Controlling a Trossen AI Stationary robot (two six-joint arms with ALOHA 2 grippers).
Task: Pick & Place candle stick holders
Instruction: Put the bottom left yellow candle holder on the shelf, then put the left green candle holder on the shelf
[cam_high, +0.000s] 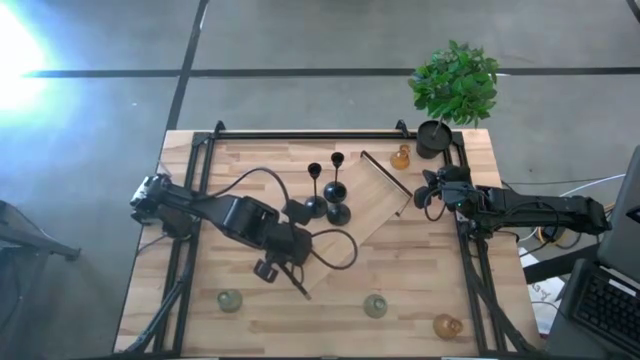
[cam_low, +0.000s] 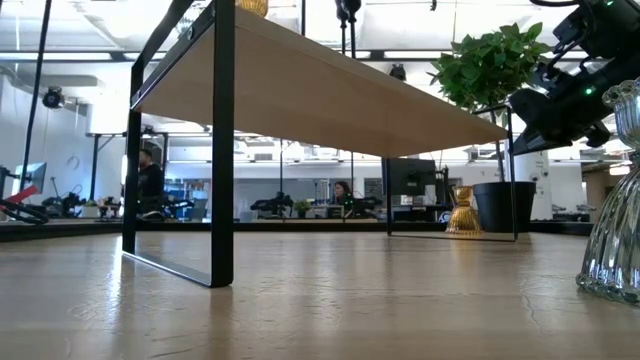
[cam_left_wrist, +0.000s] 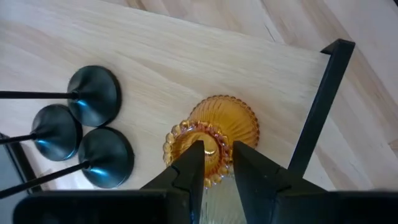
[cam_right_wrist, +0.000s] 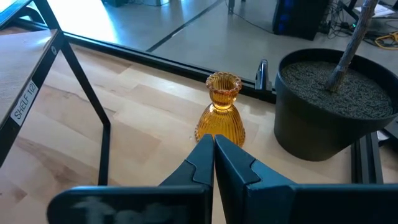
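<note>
My left gripper (cam_high: 297, 237) is over the raised wooden shelf (cam_high: 372, 200), part open just above an amber glass candle holder (cam_left_wrist: 227, 121). Three black holders (cam_left_wrist: 87, 124) with round bases and thin stems stand on the shelf beside it and also show in the high view (cam_high: 327, 205). My right gripper (cam_right_wrist: 213, 146) is shut and empty. It is a little short of a second amber holder (cam_right_wrist: 221, 109), which stands on its base on the table by the black plant pot (cam_right_wrist: 329, 106). That holder also shows in the high view (cam_high: 401, 157). My left gripper is just above the amber holder's beaded top rim (cam_left_wrist: 217, 140), not holding it, with the fingers pointing down. One finger (cam_left_wrist: 193, 165) stands over the cup's mouth and the other (cam_left_wrist: 249, 165) outside the rim. The holder is upright. I cannot tell whether its base rests on the shelf.
The shelf's black metal frame (cam_left_wrist: 317, 106) stands close to the amber holder on the shelf. Two pale green holders (cam_high: 230, 300) (cam_high: 375, 305) and an amber one (cam_high: 447, 326) stand near the table's near edge. A clear glass holder (cam_low: 615, 200) shows close in the low view. A black rail (cam_high: 330, 135) frames the table.
</note>
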